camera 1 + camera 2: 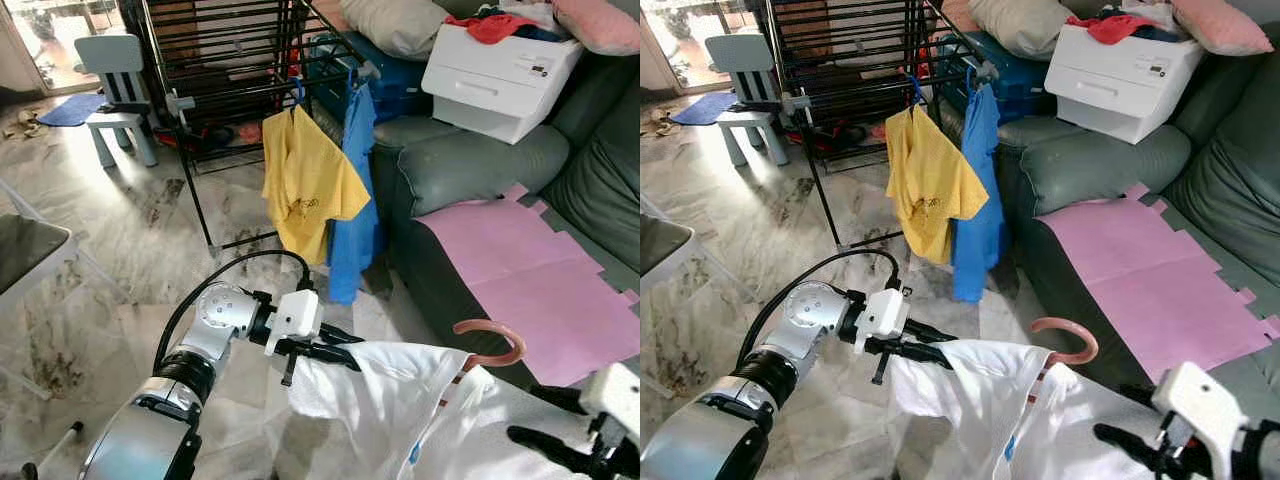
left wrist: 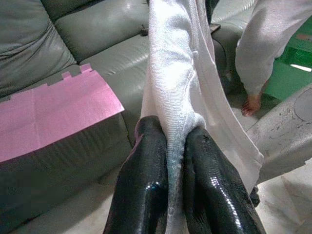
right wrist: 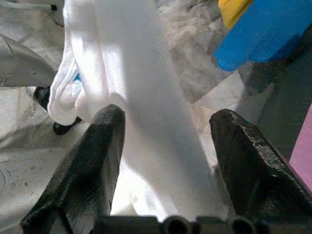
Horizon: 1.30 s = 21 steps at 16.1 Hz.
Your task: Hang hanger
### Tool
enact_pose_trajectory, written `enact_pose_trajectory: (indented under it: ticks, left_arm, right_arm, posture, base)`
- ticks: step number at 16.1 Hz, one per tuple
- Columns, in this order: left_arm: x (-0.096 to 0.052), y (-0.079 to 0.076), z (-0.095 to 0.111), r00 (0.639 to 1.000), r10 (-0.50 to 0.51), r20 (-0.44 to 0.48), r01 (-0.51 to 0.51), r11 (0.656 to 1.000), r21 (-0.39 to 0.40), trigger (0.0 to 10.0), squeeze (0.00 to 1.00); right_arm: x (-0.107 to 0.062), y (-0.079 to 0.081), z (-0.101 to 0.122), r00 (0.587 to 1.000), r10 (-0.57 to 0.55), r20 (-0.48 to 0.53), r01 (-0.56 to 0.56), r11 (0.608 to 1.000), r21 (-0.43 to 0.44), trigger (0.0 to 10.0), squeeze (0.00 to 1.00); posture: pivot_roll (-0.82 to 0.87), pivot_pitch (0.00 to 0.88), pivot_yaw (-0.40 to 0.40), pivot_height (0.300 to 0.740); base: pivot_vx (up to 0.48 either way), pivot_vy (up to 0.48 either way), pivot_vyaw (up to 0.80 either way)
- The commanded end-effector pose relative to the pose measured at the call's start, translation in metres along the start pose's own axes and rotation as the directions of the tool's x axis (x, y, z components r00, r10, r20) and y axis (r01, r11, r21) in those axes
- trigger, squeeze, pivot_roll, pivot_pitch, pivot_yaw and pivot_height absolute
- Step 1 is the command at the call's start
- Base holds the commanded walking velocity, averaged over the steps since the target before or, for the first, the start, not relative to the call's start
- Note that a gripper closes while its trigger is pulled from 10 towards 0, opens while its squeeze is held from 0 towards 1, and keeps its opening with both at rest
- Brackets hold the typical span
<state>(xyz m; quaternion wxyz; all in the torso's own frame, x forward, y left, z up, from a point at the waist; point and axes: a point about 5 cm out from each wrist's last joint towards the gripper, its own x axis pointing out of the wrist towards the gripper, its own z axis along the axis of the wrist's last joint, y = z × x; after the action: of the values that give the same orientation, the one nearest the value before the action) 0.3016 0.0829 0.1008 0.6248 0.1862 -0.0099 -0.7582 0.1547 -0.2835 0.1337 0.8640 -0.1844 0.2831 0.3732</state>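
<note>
- Marble floor [image 1: 150, 215] spreads under a living room, with a grey-green sofa [image 1: 470, 165] along the robot's right side and a black drying rack [image 1: 235, 60] standing ahead.
- Left gripper [image 1: 335, 352] reaches forward at the end of its silver arm, fingers pressed together on a fold of the white shirt [image 1: 400, 400]; the left wrist view shows the cloth pinched tight between the two black fingers [image 2: 146, 185].
- Right gripper [image 1: 560, 445] sits low at the robot's right, across the shirt from the left one; in the right wrist view its fingers [image 3: 92, 165] stand spread apart with the white cloth lying loosely between them, not clamped.
- Brown hanger hook [image 1: 495, 345] pokes up out of the shirt's collar, between the two grippers and nearer the right one.
- Well ahead of the left gripper, a yellow shirt [image 1: 300, 185] and a blue garment [image 1: 355, 200] hang side by side, touching, from the rack.
- Pink sheet [image 1: 520, 270] covers the sofa seat just beyond the hook.
- White printer [image 1: 500, 70] rests on the sofa farther back, with clothes and cushions piled around it.
- Pale blue child's chair [image 1: 115, 90] stands far off to the left gripper's left.
- Person's leg and bare foot [image 2: 251, 100] show past the shirt in the left wrist view.
</note>
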Motion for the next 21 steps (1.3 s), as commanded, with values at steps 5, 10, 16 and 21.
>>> enact_pose_trajectory:
  ticks: [5, 10, 16, 21]
  left_arm:
    - [-0.0008, 0.001, 0.0031, 1.0, 0.003, 0.007, -0.003, 1.0, 0.027, 0.0, 0.0]
    - [0.0, 0.0003, 0.0024, 1.0, 0.004, 0.005, -0.004, 1.0, 0.027, 0.0, 0.0]
    - [0.0014, 0.0005, 0.0021, 1.0, 0.014, 0.005, -0.014, 1.0, 0.027, 0.0, 0.0]
    - [0.0029, 0.003, 0.001, 0.998, 0.062, -0.01, -0.061, 0.998, 0.029, 0.0, 0.0]
  right_arm:
    - [-0.0041, -0.0018, 0.0045, 1.0, 0.031, 0.002, -0.031, 0.999, -0.008, 0.0, 0.0]
    - [-0.0022, 0.002, 0.0043, 0.998, 0.062, 0.004, -0.062, 0.998, 0.003, 0.0, 0.0]
    - [0.0009, 0.0036, 0.0035, 0.998, 0.066, 0.012, -0.067, 0.998, 0.011, 0.0, 0.0]
    - [0.0038, 0.0043, 0.0031, 0.998, 0.066, 0.017, -0.066, 0.998, 0.015, 0.0, 0.0]
  posture:
    - [-0.09, 0.0, 0.023, 0.74]
    - [-0.09, 0.0, 0.021, 0.74]
    - [-0.09, 0.0, 0.02, 0.74]
    - [-0.09, 0.0, 0.019, 0.74]
  base:
    - [0.0, 0.0, 0.0]
    - [0.0, 0.0, 0.0]
    - [0.0, 0.0, 0.0]
    - [0.0, 0.0, 0.0]
